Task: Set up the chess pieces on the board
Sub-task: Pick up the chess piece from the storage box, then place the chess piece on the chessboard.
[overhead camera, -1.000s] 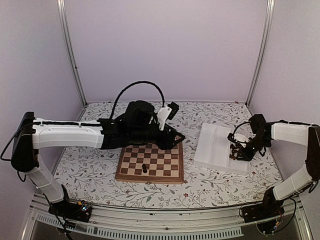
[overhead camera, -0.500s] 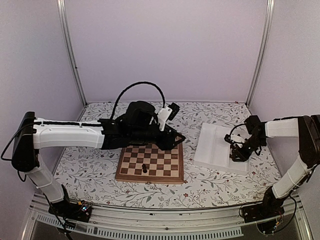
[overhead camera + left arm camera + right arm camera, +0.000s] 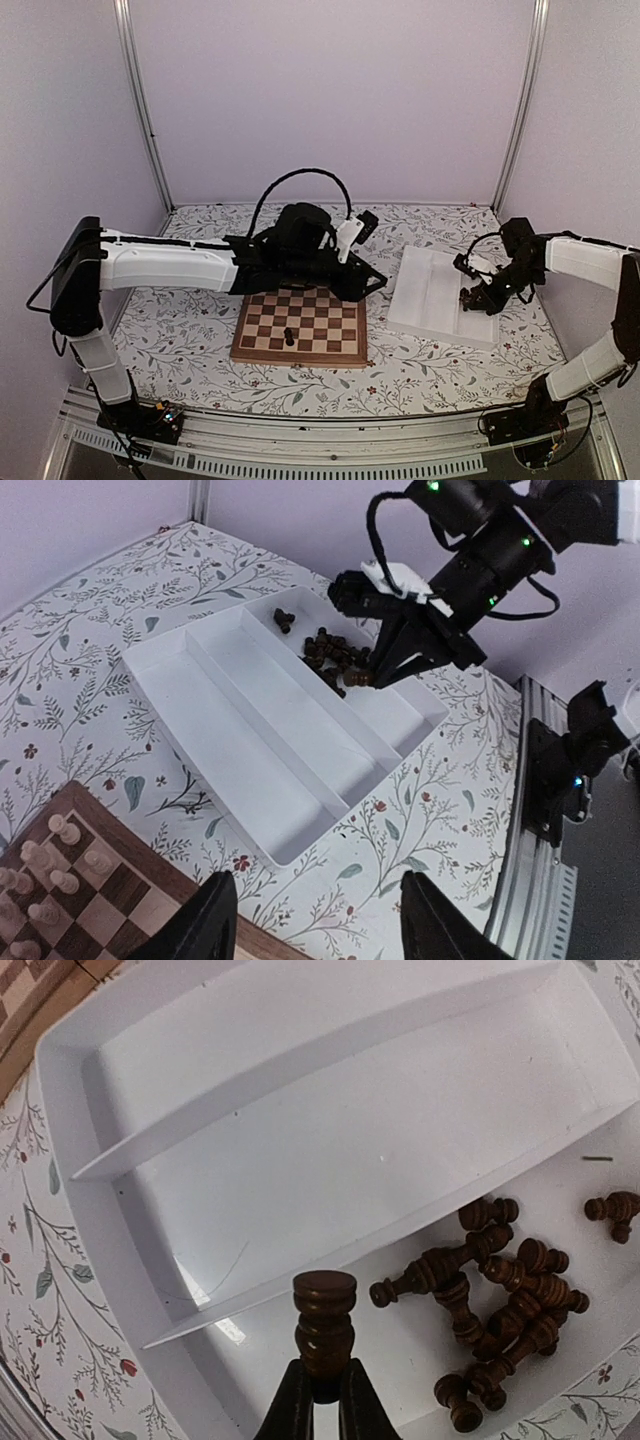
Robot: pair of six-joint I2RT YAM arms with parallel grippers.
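Dark piece [image 3: 324, 1322], top inside right gripper [image 3: 322, 1378]

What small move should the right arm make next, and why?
Probably lift the piece clear of the tray and carry it toward the board: the right jaws are shut on it, over the tray's pile of dark pieces.

The table [image 3: 430, 375] under my arms, and what rests on it

It wears a pale cloth printed with leafy sprigs. Ahead of me the wooden board [image 3: 300, 358] lies flat on it. To my right, near the board but apart from it, lies the white tray [image 3: 420, 290], set askew.
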